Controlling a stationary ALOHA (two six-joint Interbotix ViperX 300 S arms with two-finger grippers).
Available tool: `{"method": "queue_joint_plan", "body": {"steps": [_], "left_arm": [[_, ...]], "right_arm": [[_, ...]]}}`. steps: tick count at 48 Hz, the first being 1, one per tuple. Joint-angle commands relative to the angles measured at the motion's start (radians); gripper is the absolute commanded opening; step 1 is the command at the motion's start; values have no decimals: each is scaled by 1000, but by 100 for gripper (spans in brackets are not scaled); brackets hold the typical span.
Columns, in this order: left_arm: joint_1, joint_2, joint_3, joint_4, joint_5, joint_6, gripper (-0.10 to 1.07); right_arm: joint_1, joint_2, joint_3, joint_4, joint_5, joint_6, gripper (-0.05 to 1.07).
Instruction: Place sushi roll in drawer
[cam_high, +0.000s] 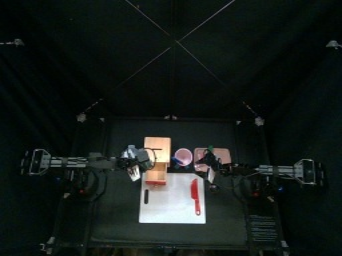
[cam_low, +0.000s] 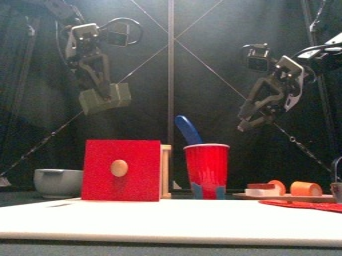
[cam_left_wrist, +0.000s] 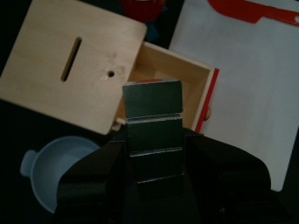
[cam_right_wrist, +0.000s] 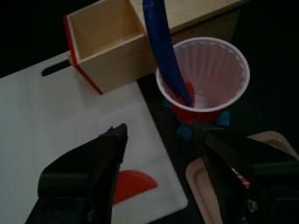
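Black-curtained pen, black worktop (cam_high: 110, 228): left tool (cam_low: 102, 98) spread wide but clamped on dark-wrapped blocky sushi roll (cam_left_wrist: 153, 105), high over pulled-out red-fronted light wooden drawer (cam_left_wrist: 70, 61); centre over open cavity, lower, then release; right tool (cam_right_wrist: 163, 142) agape, empty.

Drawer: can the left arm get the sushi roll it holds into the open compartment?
Probably yes: the left gripper holds the sushi roll above the drawer, whose tray stands pulled out; the right gripper hangs aside.
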Motion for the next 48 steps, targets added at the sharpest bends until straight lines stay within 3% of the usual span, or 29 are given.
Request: {"method": "queue_joint_plan", "body": {"steps": [1,12,18,36,48], "left_arm": [[11,40,-51,-51,-14,92,73],[26,167,-129,-133,-9,324,76],[26,230,-166,-150,-6,390,76],[21,356,-239,-121,118,425,77],[18,417,-262,-109,126,430,77]], "right_arm": [[0,-6,-8,11,12,0,92],[0,-6,-3,37,51,-2,92],[0,-6,2,46,61,-2,92],[0,-14,11,61,84,-2,92],[-2,-14,12,61,84,-2,92]]}}
